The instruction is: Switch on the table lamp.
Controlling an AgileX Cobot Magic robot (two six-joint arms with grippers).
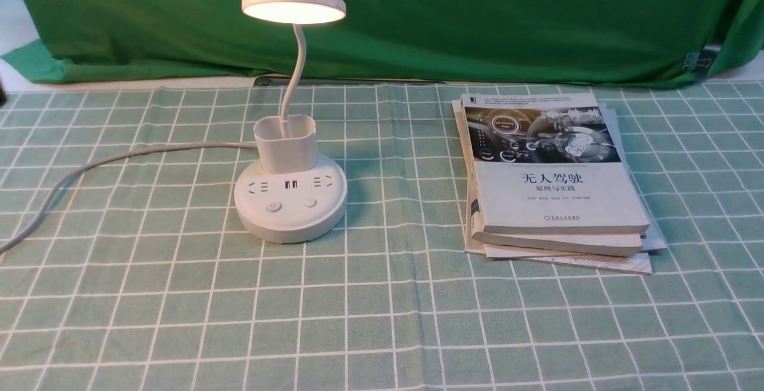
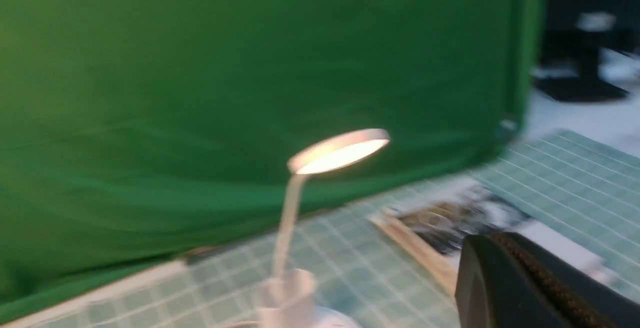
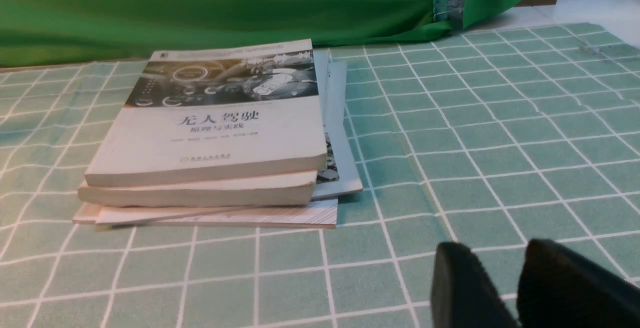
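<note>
The white table lamp (image 1: 290, 200) stands left of centre on the checked cloth. Its round disc head (image 1: 293, 6) glows, and two buttons (image 1: 273, 206) sit on the front of the base. Its cord (image 1: 89, 167) runs off to the left. The blurred left wrist view shows the lit head (image 2: 340, 151) and cup holder (image 2: 286, 298) ahead of my left gripper (image 2: 500, 240), whose black fingers lie pressed together on nothing. My right gripper (image 3: 492, 253) hovers low over bare cloth, its fingers partly open with a clear gap showing between the tips. Neither gripper appears in the front view.
A stack of books (image 1: 552, 182) lies right of the lamp and shows in the right wrist view as books (image 3: 210, 137). A green backdrop cloth (image 1: 418, 21) hangs along the table's far edge, with a metal clip (image 1: 695, 61) at its right.
</note>
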